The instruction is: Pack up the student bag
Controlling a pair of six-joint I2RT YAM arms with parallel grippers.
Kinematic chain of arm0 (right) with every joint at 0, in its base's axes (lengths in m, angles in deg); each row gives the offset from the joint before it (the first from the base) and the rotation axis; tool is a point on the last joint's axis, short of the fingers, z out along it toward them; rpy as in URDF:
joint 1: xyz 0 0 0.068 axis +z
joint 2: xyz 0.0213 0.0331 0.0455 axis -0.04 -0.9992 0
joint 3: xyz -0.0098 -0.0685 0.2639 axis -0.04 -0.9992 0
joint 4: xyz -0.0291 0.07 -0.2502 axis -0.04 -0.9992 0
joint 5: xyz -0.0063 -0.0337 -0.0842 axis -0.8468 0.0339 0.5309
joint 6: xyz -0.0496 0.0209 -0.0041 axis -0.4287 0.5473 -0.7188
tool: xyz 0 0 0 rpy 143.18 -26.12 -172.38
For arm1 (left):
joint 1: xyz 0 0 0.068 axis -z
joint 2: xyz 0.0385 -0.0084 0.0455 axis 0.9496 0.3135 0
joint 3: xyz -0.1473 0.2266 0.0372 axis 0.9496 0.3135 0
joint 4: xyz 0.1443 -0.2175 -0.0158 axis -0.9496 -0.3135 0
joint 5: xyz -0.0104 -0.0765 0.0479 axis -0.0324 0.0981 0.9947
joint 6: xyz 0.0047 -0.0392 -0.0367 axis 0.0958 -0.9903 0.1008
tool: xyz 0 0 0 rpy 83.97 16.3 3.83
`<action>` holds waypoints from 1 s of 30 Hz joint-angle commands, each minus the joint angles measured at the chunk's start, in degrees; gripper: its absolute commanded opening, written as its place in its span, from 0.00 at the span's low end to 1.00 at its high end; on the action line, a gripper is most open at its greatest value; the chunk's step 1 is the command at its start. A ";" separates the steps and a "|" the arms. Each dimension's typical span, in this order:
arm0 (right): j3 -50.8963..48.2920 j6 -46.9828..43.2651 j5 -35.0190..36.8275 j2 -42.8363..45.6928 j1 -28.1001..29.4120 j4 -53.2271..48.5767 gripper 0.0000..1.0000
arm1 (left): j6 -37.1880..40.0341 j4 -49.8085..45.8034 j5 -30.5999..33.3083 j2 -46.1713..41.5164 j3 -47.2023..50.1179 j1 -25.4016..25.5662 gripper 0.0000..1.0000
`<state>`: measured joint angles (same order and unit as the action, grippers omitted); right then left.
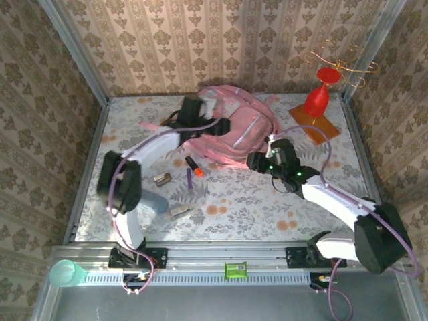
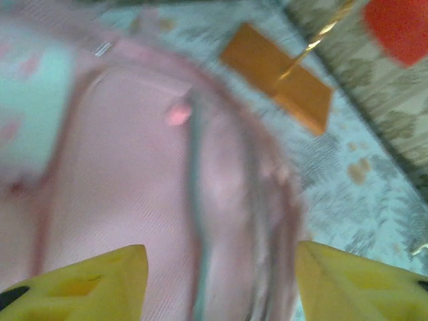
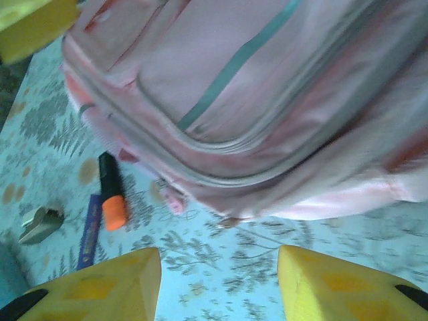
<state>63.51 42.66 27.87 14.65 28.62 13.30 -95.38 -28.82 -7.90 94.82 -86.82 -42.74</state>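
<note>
Packing needs a way in, so start from the bag point(image 1: 237, 127), which lies flat toward twelve o'clock on the table point(image 1: 254, 207). Its front pockets face up. In the right wrist view the pocket zips look closed, and I cannot tell whether the main compartment is open. The left gripper point(image 2: 221, 267) hangs over the upper part of the bag with its fingers spread and nothing between them. The right gripper point(image 3: 219, 267) sits near the bag's five o'clock edge, also spread and empty, facing the lower pockets. The likely step is to open a pocket. One arm should pin the soft fabric while the other takes a zip pull, because otherwise the whole bag will probably slide with the tug. The loose things wait at the bag's seven o'clock: an orange marker point(image 3: 112, 200), a purple pen point(image 3: 89, 231) just beside it and a small metal clip point(image 3: 40, 224) a little further out. Keep the bag's mouth turned toward them. An orange board point(image 2: 277, 87) stands at two o'clock, well apart from the bag, so keep the right arm from swinging that way.
</note>
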 commanded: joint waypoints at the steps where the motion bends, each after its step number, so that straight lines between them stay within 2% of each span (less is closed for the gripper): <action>1: 3.38 2.61 -2.49 -8.60 0.66 5.38 0.48 | -11.37 7.69 8.21 -6.69 12.77 -8.60 0.72; 5: 6.27 2.91 -2.03 -15.37 0.57 7.26 0.46 | -14.41 6.93 4.42 -5.14 16.72 -12.63 0.73; 10: 6.51 2.59 -0.46 -17.45 0.57 7.05 0.46 | -15.56 8.97 0.46 0.03 15.63 -12.12 0.73; 14: 6.82 0.58 3.25 -17.86 0.29 4.46 0.47 | -15.23 9.48 -1.30 4.21 13.27 -11.44 0.67; 20: 9.45 -4.33 6.67 -20.10 -2.27 1.50 0.47 | -14.88 11.63 1.83 7.93 14.09 -9.27 0.49; 23: 11.62 -7.47 7.82 -19.70 -2.57 -1.26 0.48 | -15.13 12.16 0.31 10.71 12.27 -8.87 0.35; 30: 12.64 -12.70 8.73 -10.38 -0.98 -10.03 0.51 | -15.20 16.23 -0.60 7.52 14.80 -7.82 0.00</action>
<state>75.18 33.59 34.43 -0.85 26.54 8.29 -110.65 -15.44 -7.33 104.13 -73.11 -51.11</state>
